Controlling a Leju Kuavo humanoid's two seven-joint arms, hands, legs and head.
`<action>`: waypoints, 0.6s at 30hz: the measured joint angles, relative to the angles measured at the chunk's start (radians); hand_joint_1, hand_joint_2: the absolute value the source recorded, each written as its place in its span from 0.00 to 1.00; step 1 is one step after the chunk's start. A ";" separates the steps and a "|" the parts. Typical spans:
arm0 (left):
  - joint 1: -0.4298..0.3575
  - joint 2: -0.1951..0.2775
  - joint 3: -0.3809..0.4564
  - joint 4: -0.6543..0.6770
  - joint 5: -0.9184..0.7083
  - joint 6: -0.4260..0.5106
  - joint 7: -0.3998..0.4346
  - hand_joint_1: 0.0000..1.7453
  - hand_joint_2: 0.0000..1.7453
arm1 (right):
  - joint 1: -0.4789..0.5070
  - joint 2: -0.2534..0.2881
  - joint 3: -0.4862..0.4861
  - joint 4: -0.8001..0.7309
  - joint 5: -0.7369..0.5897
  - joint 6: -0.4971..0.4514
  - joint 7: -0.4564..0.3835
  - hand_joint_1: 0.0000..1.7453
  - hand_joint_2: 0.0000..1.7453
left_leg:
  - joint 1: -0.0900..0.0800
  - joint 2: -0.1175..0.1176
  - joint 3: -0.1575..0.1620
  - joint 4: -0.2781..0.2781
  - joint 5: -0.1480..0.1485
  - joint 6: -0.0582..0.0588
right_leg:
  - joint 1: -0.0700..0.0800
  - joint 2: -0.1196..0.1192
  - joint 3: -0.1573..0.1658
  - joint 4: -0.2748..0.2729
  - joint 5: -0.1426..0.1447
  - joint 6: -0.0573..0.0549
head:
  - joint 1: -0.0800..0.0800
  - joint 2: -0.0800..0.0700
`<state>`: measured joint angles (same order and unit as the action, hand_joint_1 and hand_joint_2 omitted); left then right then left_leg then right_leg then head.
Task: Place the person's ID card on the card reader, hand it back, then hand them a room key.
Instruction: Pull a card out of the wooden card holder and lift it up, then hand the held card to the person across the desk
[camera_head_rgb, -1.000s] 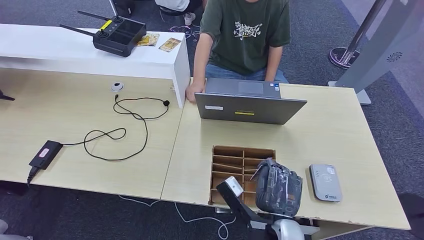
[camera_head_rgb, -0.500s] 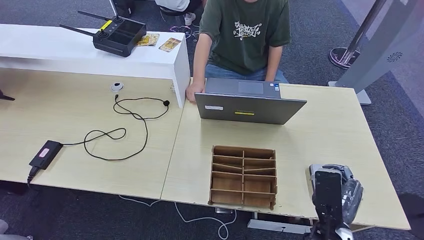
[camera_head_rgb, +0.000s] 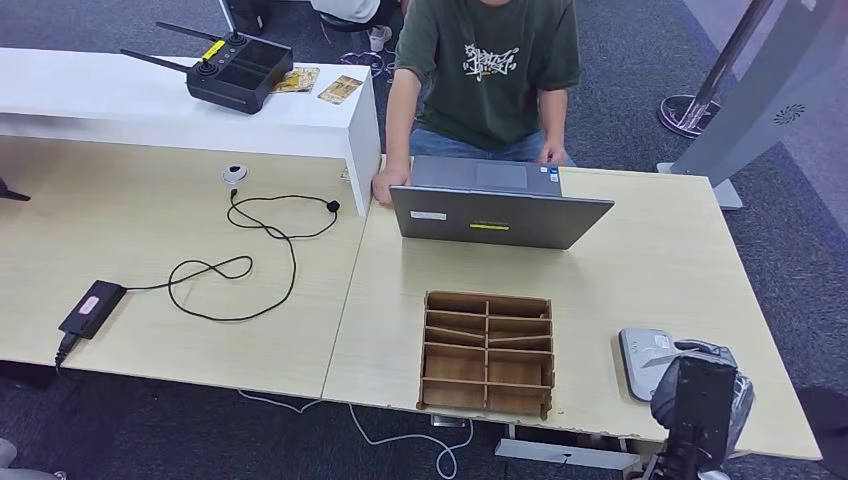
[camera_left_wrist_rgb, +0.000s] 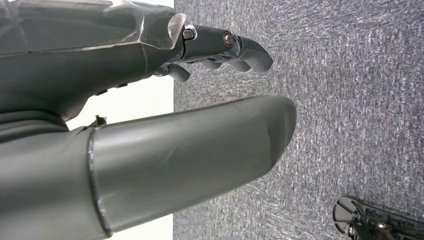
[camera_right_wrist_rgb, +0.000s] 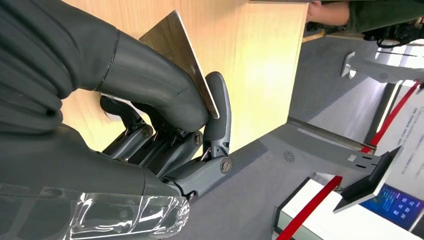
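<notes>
- The right hand (camera_head_rgb: 700, 398) hovered at the near right edge of the worktop (camera_head_rgb: 660, 260), its thumb and fingers (camera_right_wrist_rgb: 217, 107) pinching a thin card (camera_right_wrist_rgb: 177, 52); I judged this to be a room key, though its face could not be read
- The left hand (camera_left_wrist_rgb: 150, 90) hung low over grey carpet (camera_left_wrist_rgb: 350, 100), its fingers curled loosely and grasping nothing
- The card reader (camera_head_rgb: 642, 352) lay just beside the right hand, partly hidden by it; whether any card rested on it could not be told
- The wooden key tray (camera_head_rgb: 487, 350) sat near the front edge, to the left of the reader
- The card was held only by one corner region; a quick swing could let it twist or slip out, I judged
- The open laptop (camera_head_rgb: 500, 205) stood between the hand and the person (camera_head_rgb: 490, 75), so a straight reach risked clipping its lid; passing to its right looked safer
- The person's hands were on the laptop, not offered; releasing early would drop the card
- Farther left lay a black cable (camera_head_rgb: 240, 265), a power adapter (camera_head_rgb: 90, 308) and, on a white shelf (camera_head_rgb: 120, 100), a remote controller (camera_head_rgb: 235, 68), all well apart from the route
</notes>
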<state>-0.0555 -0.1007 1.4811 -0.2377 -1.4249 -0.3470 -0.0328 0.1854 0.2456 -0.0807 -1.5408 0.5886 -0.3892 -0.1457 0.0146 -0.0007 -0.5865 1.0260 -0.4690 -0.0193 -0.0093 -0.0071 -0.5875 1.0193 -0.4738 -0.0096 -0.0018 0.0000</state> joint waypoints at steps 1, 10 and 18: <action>0.000 0.000 -0.003 0.000 -0.002 0.000 0.000 0.00 0.00 | -0.007 0.000 0.000 0.005 -0.009 -0.004 -0.009 1.00 1.00 | 0.000 0.000 0.000 0.000 0.000 0.000 | 0.000 0.000 0.000 0.000 0.000 0.000 | 0.000 0.000; -0.005 0.003 -0.026 0.000 -0.020 0.000 0.000 0.00 0.00 | -0.173 -0.020 0.041 0.106 -0.043 -0.050 -0.053 1.00 1.00 | 0.000 0.001 0.001 0.000 0.001 0.000 | 0.000 0.001 0.000 0.000 0.001 0.000 | 0.000 0.000; -0.012 0.011 -0.045 0.000 -0.035 -0.004 0.000 0.00 0.00 | -0.404 -0.014 0.106 0.249 -0.046 -0.066 -0.053 1.00 1.00 | 0.000 0.001 0.001 0.000 0.002 -0.001 | 0.000 0.001 0.000 0.001 0.002 -0.001 | 0.000 0.000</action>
<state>-0.0675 -0.0894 1.4364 -0.2373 -1.4596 -0.3507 -0.0327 -0.2182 0.2319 0.0255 -1.2918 0.5430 -0.4551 -0.1985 0.0148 -0.0001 -0.5853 1.0260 -0.4669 -0.0204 -0.0091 -0.0064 -0.5877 1.0205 -0.4719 -0.0107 -0.0018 0.0001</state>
